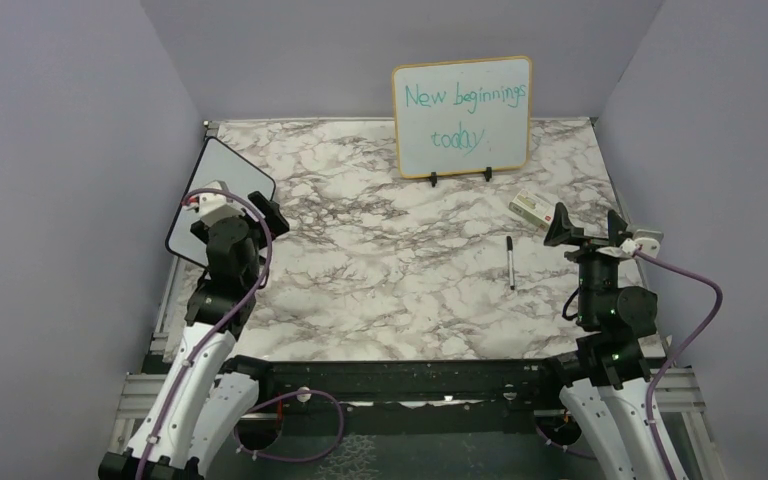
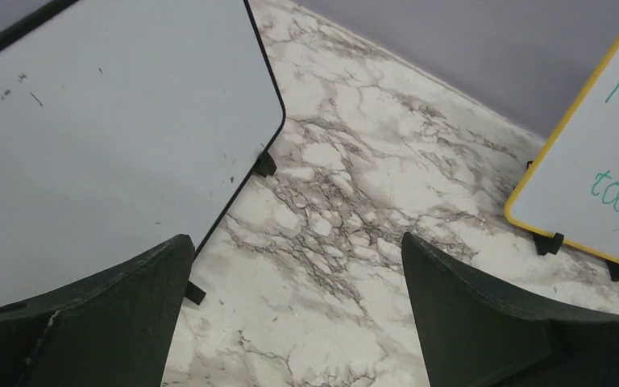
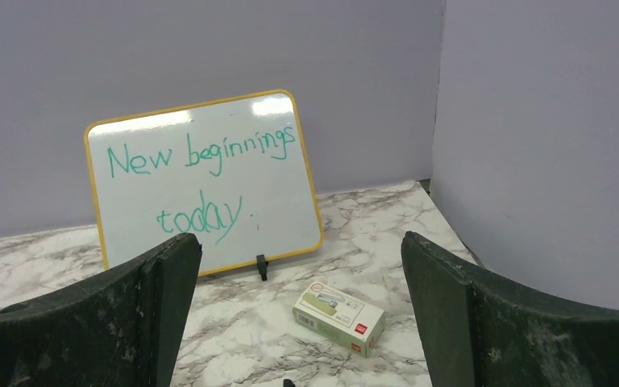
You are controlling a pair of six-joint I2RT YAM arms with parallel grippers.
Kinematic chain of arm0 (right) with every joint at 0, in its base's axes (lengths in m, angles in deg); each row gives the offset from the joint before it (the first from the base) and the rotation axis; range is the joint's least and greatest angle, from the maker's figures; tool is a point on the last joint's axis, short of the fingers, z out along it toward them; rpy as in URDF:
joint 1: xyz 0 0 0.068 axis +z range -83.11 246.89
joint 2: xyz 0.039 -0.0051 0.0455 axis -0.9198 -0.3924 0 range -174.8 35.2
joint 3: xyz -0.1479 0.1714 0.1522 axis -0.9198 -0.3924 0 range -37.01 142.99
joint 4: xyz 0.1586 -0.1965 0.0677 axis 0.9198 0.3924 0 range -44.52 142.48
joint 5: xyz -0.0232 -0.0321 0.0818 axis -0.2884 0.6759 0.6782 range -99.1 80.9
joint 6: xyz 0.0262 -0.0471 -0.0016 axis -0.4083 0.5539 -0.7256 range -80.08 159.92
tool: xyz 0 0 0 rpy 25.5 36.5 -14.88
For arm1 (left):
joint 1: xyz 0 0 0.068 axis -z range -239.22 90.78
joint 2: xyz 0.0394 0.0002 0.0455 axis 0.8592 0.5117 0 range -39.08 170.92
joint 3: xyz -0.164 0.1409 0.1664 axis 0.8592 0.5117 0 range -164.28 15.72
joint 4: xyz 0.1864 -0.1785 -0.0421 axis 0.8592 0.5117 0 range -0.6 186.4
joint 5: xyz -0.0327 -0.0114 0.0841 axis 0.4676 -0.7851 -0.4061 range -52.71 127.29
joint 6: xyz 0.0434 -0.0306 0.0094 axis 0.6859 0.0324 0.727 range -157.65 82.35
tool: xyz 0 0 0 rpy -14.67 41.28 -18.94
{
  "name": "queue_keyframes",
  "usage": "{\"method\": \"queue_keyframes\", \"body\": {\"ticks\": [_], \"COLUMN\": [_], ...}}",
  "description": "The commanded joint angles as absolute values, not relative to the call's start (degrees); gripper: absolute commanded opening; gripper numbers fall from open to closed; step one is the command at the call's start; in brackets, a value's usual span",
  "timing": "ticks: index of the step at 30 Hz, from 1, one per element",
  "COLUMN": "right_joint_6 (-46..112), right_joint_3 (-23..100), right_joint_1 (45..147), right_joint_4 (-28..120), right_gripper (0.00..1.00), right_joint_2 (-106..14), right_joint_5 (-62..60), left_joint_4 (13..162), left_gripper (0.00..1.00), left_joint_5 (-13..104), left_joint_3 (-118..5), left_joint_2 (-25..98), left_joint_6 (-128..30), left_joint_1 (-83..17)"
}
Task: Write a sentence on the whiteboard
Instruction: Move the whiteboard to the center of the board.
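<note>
One whiteboard [image 1: 218, 165], near-blank, just left of open L tool [image 2: 298, 250].

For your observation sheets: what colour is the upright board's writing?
Teal writing; right wrist view shows it best.

A robot lab test cell; plain lilac partition walls [image 1: 60, 150] box in a marble-patterned table [image 1: 380, 300] on aluminium framing [image 1: 136, 386]

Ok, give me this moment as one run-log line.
left gripper: open, empty, near whiteboard | right gripper: open, empty | whiteboard: no writing | marker: lying on table, untouched | task: not begun
</note>
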State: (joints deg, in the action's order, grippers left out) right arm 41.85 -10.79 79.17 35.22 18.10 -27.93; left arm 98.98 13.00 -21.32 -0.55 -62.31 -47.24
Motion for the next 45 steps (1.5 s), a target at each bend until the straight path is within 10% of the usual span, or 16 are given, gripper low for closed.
{"method": "queue_keyframes", "body": {"ticks": [1,25,45], "right_joint_6": [41.2,42.6,43.6], "right_joint_3": [-11.3,-12.6,-13.5], "right_joint_1": [79.4,83.8,86.4], "right_joint_4": [33.9,33.5,32.9], "right_gripper": [1.00,1.00,1.00], "right_joint_2": [18.8,21.3,22.3], "right_joint_5": [-29.2,-30.0,-30.6], "left_joint_4": [99.5,117.0,117.4], "left_gripper": [0.99,0.99,0.62], "left_joint_5": [14.5,3.1,-10.3], "left_joint_3": [-22.5,-28.7,-33.7], "left_joint_2": [2.9,32.1,49.7], "left_joint_6": [-69.7,-96.8,-110.3], "left_joint_1": [-47.6,-47.6,-47.5]}}
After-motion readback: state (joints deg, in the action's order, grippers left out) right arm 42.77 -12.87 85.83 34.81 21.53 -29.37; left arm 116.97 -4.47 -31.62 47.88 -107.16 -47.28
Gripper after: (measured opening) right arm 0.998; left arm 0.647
